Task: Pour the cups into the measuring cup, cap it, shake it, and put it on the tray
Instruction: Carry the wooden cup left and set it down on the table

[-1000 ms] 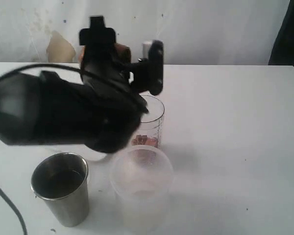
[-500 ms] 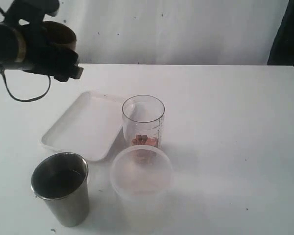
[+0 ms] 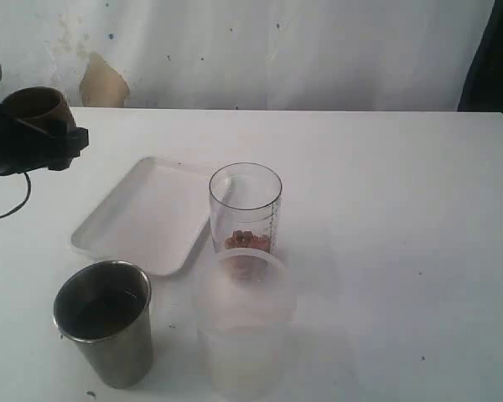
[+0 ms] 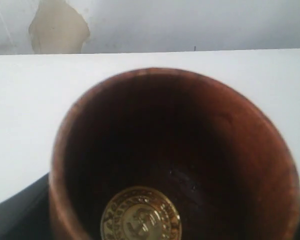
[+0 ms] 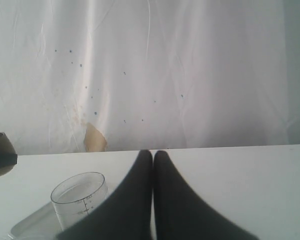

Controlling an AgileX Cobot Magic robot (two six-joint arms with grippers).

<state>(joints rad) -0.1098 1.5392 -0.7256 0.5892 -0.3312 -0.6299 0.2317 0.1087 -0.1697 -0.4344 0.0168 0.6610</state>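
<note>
Your left tool (image 3: 40,134) runs off the exterior view's left edge; its fingers partly hide the wooden cup (image 4: 175,150) from you. Tub (image 3: 243,331) blurred; measuring cup (image 5: 80,199) base cut off in right wrist view.

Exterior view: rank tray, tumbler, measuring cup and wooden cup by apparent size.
1. tray
2. tumbler, nearer the camera, so unsure against the measuring cup
3. measuring cup
4. wooden cup
</note>
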